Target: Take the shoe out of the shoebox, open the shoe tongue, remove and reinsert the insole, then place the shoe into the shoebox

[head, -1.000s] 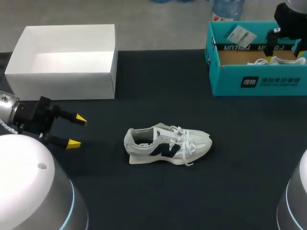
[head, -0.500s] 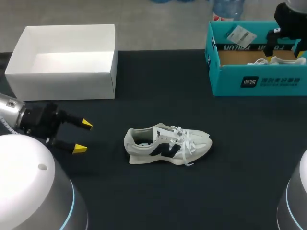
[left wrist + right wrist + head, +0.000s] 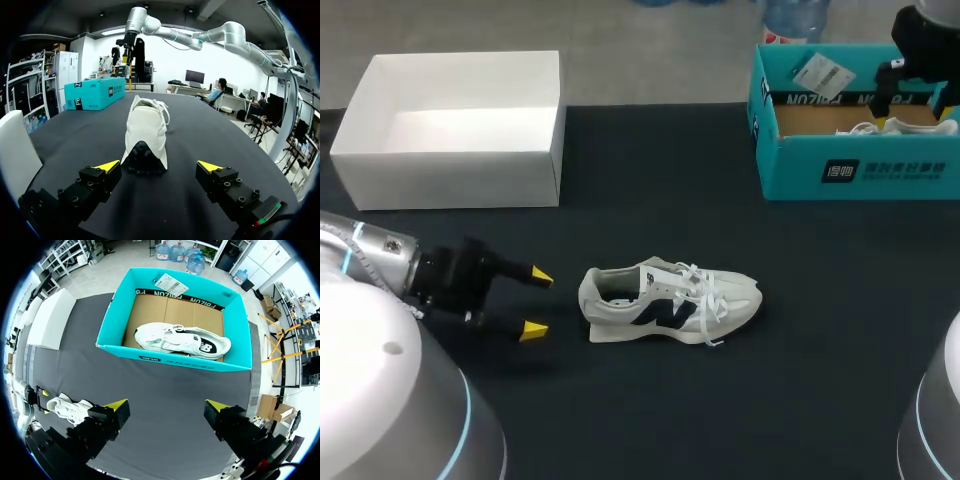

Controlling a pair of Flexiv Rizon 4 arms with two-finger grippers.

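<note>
Left gripper [image 3: 537, 303] of mine hung low over the black table [image 3: 800, 390] near its left edge, fingers spread and holding nothing. Its yellow tips were close to the heel of the white sneaker [image 3: 669, 301] but apart from it. That sneaker stood on its sole about midway between the left and right edges, toe toward the right. A white box [image 3: 450, 180] sat at the far left corner, and the teal shoebox [image 3: 860, 172] at the far right corner, with my right arm [image 3: 918, 45] above it.

From my left wrist, the left gripper [image 3: 159, 166] was released, and the sneaker [image 3: 146, 131] stood heel-first just ahead of the gap between the fingers, touching neither. The teal shoebox [image 3: 95, 93] lay far beyond.

From my right wrist, the right gripper [image 3: 166, 405] was spread and empty, high above the table. Ahead of it the teal shoebox [image 3: 170, 360] held a second sneaker [image 3: 182, 340] standing on its sole.
</note>
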